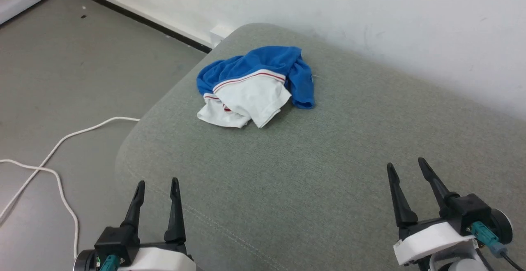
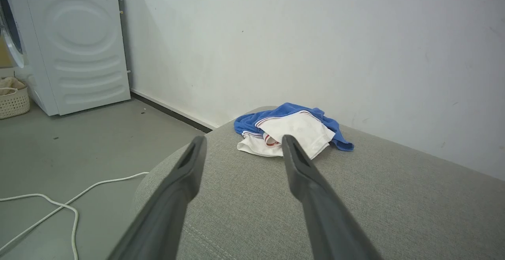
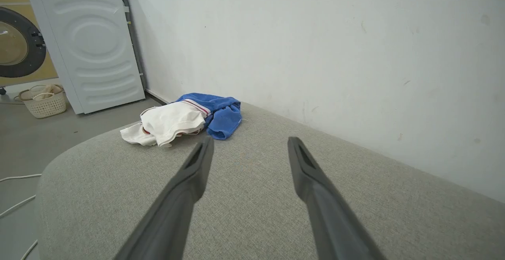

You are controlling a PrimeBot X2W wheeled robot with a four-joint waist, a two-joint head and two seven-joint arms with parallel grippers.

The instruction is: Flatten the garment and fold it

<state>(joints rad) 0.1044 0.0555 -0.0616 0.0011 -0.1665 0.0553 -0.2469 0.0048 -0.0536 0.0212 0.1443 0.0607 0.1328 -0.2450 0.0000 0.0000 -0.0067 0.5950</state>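
The garment (image 1: 254,85) lies crumpled in a heap near the far left corner of the grey cushioned surface (image 1: 312,172), blue cloth behind, white sleeve cloth with red-and-white trim in front. No printed number shows. My left gripper (image 1: 158,184) is open at the lower left, well short of the heap. At the lower right my right gripper (image 1: 407,165) is open too, far from it. The garment (image 2: 290,130) appears beyond the open left fingers (image 2: 189,165), and as the garment (image 3: 185,118) ahead and left of the open right fingers (image 3: 303,165).
A white cable (image 1: 53,156) snakes over the grey floor to the left. The white wall (image 1: 370,20) runs right behind the cushion. A washing machine (image 2: 75,43) and a small woven basket (image 2: 14,98) stand farther off on the left.
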